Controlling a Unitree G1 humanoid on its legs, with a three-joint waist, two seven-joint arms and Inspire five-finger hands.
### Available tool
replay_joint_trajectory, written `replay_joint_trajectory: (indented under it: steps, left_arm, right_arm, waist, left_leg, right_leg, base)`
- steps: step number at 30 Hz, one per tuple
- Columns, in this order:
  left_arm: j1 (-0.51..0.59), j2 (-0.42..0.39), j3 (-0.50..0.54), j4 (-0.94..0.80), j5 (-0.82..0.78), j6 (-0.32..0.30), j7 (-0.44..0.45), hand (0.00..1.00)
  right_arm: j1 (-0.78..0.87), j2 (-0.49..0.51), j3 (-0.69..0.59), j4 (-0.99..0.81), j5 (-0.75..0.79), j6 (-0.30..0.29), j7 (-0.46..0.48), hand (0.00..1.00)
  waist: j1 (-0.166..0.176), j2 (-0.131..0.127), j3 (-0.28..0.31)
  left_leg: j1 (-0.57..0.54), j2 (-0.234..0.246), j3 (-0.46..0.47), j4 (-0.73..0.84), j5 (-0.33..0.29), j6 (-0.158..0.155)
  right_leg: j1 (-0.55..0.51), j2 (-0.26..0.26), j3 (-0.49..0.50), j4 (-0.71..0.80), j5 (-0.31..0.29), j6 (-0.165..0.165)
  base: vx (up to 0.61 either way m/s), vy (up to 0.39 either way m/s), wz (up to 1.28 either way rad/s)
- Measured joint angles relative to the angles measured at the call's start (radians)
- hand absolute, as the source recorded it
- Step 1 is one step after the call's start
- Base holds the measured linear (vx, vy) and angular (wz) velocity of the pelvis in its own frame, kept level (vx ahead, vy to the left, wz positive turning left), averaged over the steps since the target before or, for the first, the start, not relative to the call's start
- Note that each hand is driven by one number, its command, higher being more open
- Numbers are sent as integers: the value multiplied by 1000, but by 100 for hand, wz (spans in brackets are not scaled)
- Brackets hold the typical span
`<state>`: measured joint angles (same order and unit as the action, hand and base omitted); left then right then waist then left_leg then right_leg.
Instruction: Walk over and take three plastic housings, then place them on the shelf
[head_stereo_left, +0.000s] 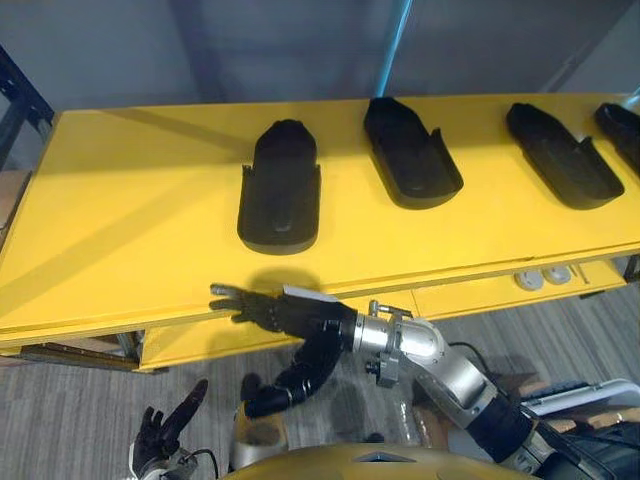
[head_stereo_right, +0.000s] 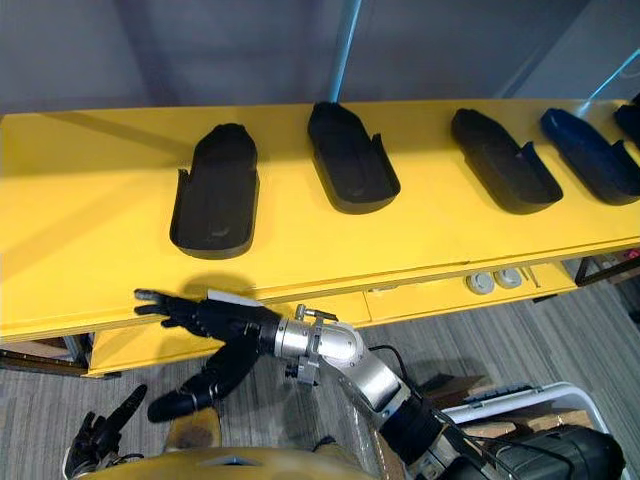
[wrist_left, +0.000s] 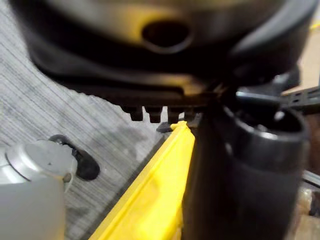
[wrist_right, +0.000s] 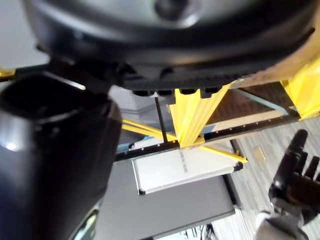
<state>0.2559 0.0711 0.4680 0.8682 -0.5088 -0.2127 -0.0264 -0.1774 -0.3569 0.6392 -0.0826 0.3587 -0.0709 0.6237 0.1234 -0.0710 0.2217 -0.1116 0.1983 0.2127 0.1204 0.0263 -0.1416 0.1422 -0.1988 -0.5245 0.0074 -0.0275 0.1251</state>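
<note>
Left eye view: the yellow shelf (head_stereo_left: 120, 200) carries black plastic housings (head_stereo_left: 410, 155) in a row, hollow side up and apart from one another. The leftmost housing (head_stereo_left: 280, 190) lies nearest the right hand (head_stereo_left: 285, 312), which reaches along the shelf's front edge, fingers straight, holding nothing. The left hand (head_stereo_left: 165, 430) is low over the grey floor (head_stereo_left: 70, 420), fingers loose and empty. Right eye view: five housings on the shelf. Left wrist view: shelf edge past the dark hand. Right wrist view: the left hand's fingers are raised and uncurled.
</note>
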Motion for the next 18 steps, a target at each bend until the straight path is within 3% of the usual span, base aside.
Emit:
replay_joint_trajectory:
  steps: [12, 18]
  left_arm:
    - [-21, 20, -73, 28, 0, 64, -32, 100]
    - [-26, 21, -97, 28, 1, 66, -28, 100]
  right_arm:
    - [-69, 12, -156, 23, -41, -45, -78, 100]
    - [-108, 21, -200, 44, -81, -45, -94, 100]
  waist:
    - [-2, 5, 49]
    - [-6, 5, 62]
  left_leg:
    - [-24, -1, -14, 7, 2, 3]
    - [-42, -1, -22, 10, 8, 8]
  right_leg:
    - [-26, -1, 14, 10, -1, -2]
    - [-48, -2, 20, 24, -2, -3]
  base:
    - [-2, 5, -1]
    - [-11, 6, 0]
